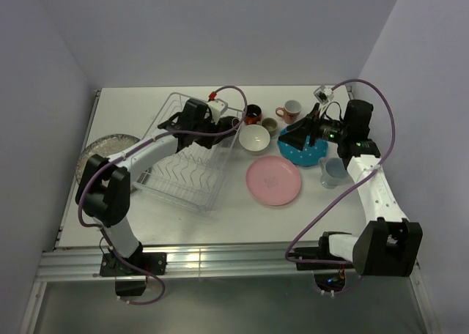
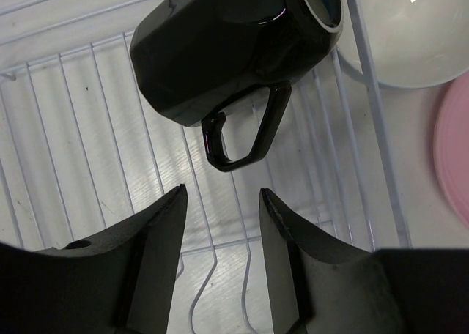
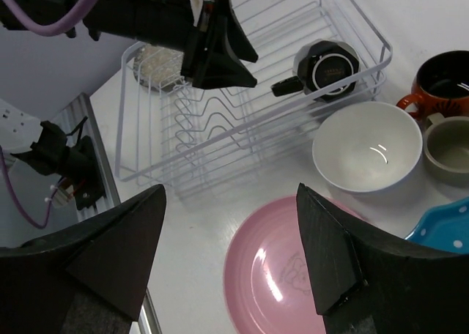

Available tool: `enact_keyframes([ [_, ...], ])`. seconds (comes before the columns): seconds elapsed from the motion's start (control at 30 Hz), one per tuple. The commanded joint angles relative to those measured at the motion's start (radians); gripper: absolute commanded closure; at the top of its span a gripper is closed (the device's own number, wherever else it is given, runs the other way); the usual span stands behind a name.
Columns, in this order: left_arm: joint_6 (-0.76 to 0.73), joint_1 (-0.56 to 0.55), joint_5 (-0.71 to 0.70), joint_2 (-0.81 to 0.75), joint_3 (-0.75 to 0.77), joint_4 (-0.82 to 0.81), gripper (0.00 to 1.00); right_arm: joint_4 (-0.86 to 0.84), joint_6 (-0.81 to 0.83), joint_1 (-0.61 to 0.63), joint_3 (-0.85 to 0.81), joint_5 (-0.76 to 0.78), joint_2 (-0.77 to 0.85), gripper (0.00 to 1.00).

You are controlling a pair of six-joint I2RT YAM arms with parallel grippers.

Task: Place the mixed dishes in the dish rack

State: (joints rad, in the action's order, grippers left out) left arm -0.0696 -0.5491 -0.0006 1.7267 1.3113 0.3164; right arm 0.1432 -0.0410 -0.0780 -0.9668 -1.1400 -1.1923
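The wire dish rack stands left of centre. A black mug lies on its side in the rack's far right corner, also seen in the right wrist view. My left gripper is open and empty just short of the mug's handle, over the rack. My right gripper is open and empty above the pink plate and beside the teal dotted plate. The white bowl sits next to the rack.
A grey speckled plate lies left of the rack. A dark-red mug, a grey-beige mug and a pink mug stand behind the bowl. A pale blue mug stands right of the pink plate.
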Motion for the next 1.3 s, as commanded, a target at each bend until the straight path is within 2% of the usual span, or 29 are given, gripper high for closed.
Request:
enact_keyframes([
  [0.0,-0.025,-0.014,0.007,0.008,0.022,-0.082,0.49,-0.120,-0.057,-0.009,0.016,-0.063,0.037,0.21],
  [0.3,-0.039,-0.069,-0.104,0.056,-0.014,-0.201,0.47,-0.139,-0.072,-0.019,0.036,-0.075,0.033,0.20],
  [0.8,-0.044,-0.103,-0.301,0.129,-0.032,-0.292,0.44,-0.200,-0.103,-0.028,0.059,-0.096,0.030,0.19],
  [1.1,-0.039,-0.110,-0.371,0.162,-0.046,-0.353,0.45,-0.217,-0.117,-0.029,0.066,-0.104,0.026,0.19],
  [1.27,-0.038,-0.114,-0.345,0.140,-0.092,-0.404,0.45,-0.231,-0.123,-0.029,0.071,-0.107,0.025,0.19],
])
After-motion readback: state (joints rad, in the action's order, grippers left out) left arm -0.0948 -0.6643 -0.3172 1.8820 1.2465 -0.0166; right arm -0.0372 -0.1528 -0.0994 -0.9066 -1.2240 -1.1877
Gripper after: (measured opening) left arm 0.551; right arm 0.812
